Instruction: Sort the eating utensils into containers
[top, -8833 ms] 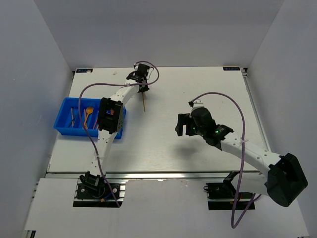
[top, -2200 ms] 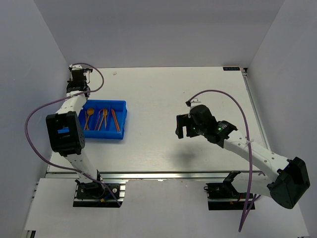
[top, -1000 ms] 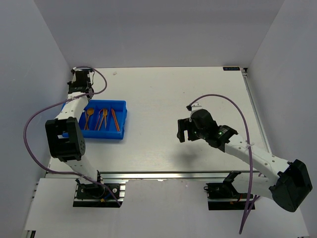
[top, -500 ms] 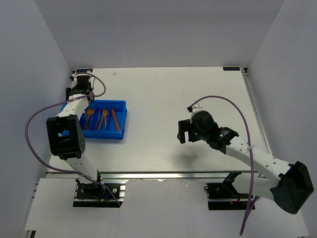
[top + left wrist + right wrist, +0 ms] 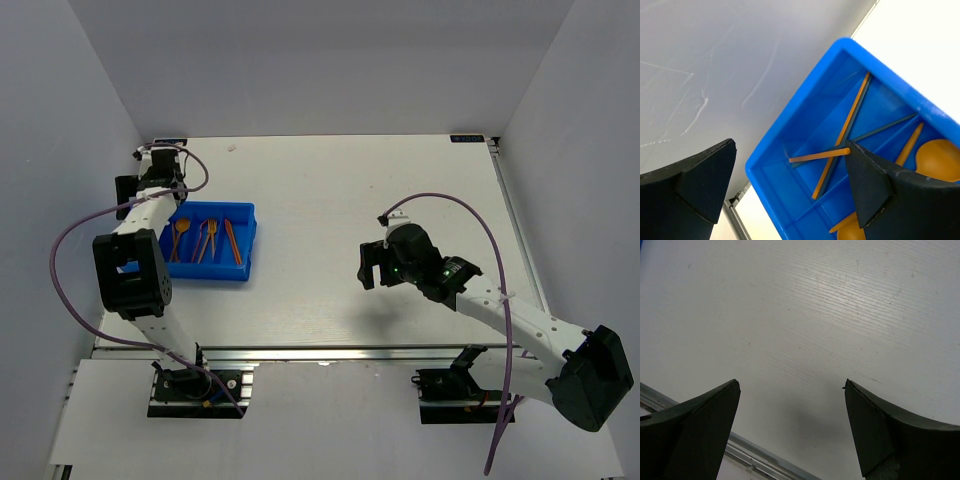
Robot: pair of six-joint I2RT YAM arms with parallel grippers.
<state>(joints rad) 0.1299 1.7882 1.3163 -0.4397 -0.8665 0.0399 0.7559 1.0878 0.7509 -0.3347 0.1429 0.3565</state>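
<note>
The blue bin (image 5: 249, 238) sits on the left part of the white table (image 5: 340, 190), close to its left edge and about midway between near and far, with its narrow compartments running side by side. In the left wrist view the far left compartment holds a long orange stick (image 5: 852, 112) lying lengthwise with its dark shadow right beside it. A short orange stick (image 5: 817, 155) lies crosswise over it. A thin dark shadow (image 5: 885, 127) slants off to the right. The next compartment holds an orange spoon (image 5: 939, 161) with its bowl toward the far end. From above, two orange forks (image 5: 206, 240) lie in the compartment to the right of the spoon. Right of those is a reddish utensil (image 5: 232, 243), too small to tell its kind. All the pieces are thin, plain plastic. The left gripper (image 5: 790, 150) hangs over the bin's far left corner, beside the grey side wall (image 5: 710, 55). Its fingers are spread wide with nothing between them. The right gripper (image 5: 791, 385) is well apart from the bin, over bare table on the right side toward the near edge. It is also spread wide and holds nothing.
</note>
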